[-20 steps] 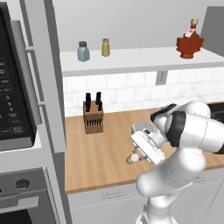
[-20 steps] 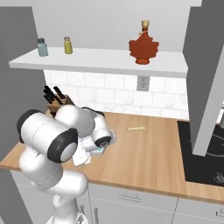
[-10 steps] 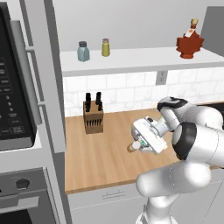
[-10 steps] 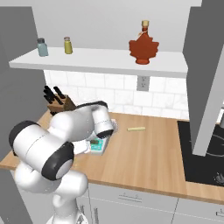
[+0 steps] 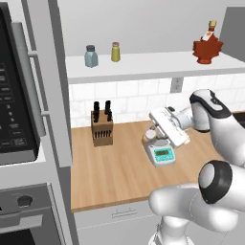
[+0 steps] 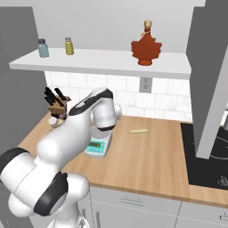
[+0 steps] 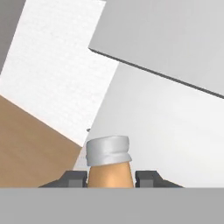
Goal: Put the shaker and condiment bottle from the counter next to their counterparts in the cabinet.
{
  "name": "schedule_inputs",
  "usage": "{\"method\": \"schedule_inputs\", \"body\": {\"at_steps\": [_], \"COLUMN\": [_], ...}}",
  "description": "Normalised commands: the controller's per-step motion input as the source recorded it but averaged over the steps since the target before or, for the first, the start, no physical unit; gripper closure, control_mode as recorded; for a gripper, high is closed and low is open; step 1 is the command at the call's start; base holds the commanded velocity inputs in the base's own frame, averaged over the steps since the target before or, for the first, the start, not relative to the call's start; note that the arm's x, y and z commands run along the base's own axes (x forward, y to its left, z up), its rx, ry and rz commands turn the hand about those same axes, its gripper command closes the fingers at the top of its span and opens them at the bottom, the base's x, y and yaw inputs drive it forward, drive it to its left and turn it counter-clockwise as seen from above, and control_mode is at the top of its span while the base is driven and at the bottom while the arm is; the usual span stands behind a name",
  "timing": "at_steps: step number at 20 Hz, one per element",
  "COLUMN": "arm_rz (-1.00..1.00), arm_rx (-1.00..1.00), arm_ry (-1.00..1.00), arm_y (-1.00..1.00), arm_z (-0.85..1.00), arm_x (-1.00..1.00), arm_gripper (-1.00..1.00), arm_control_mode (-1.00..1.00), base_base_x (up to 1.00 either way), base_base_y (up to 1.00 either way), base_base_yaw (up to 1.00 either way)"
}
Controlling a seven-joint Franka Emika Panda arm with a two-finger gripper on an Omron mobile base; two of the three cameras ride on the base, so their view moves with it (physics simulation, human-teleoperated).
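A: What do you see in the two-finger gripper (image 7: 109,177)?
B: You see it pinching the slender orange-tan condiment bottle (image 7: 109,164) above the light wooden counter (image 5: 119,167), beside the scale (image 5: 161,153).

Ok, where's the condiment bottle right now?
The condiment bottle sits clamped in the claw in the hand view, above the counter, near the small scale, well below the cabinet shelf.
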Motion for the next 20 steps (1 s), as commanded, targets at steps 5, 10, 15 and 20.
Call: {"method": "schedule_inputs", "body": {"at_steps": [5,10,15,20], "arm_rz": [-0.18,-0.26,-0.30,-0.30], "arm_rx": [0.00,0.00,0.00,0.00], "arm_ry": [0.08,0.13,0.20,0.23], "arm_y": [0.05,0.03,0.00,0.00], "arm_z": [0.77,0.53,0.37,0.33], "arm_x": [0.00,-0.03,-0.23,-0.54], "arm_gripper": [1.00,1.00,1.00,1.00], "arm_control_mode": [-1.00,-1.00,-1.00,-1.00], "base_base_x": [0.00,0.00,0.00,0.00], "base_base_y": [0.00,0.00,0.00,0.00], "base_base_yaw": [0.00,0.00,0.00,0.00]}}
